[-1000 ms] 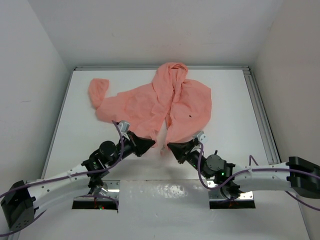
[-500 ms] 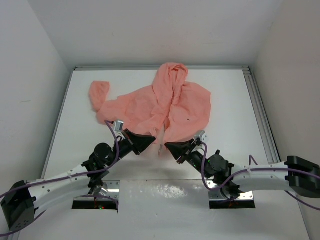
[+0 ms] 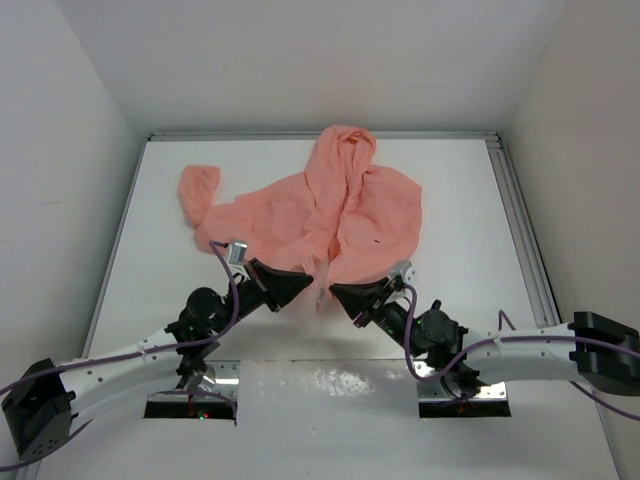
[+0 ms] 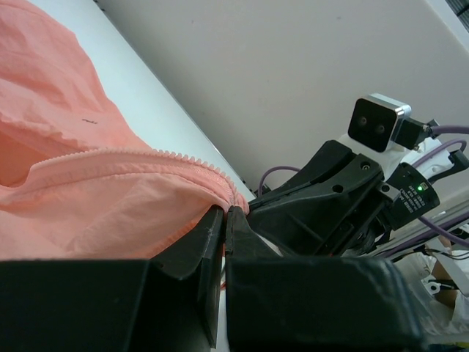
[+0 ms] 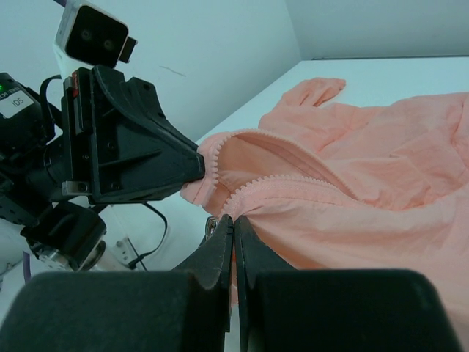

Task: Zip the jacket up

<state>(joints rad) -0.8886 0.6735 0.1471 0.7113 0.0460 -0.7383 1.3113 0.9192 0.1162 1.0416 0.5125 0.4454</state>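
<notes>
The jacket (image 3: 320, 215) lay unzipped over the far half of the table (image 3: 460, 190). Nearer the table's middle, our left gripper (image 3: 304, 288) and right gripper (image 3: 336, 292) were each clamped on one hem corner. We judged the thin fabric might slip out, or uneven pulling misalign the zipper teeth (image 4: 146, 154).

The jacket (image 3: 300, 210) is salmon pink with a tiny dark mark (image 3: 375, 240). The bench (image 3: 460, 200) is white. The arms (image 3: 110, 368) are black and white, with purple cables (image 3: 237, 290).

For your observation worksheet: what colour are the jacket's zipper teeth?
The zipper teeth are pale salmon pink, like the jacket; best seen in the left wrist view.
</notes>
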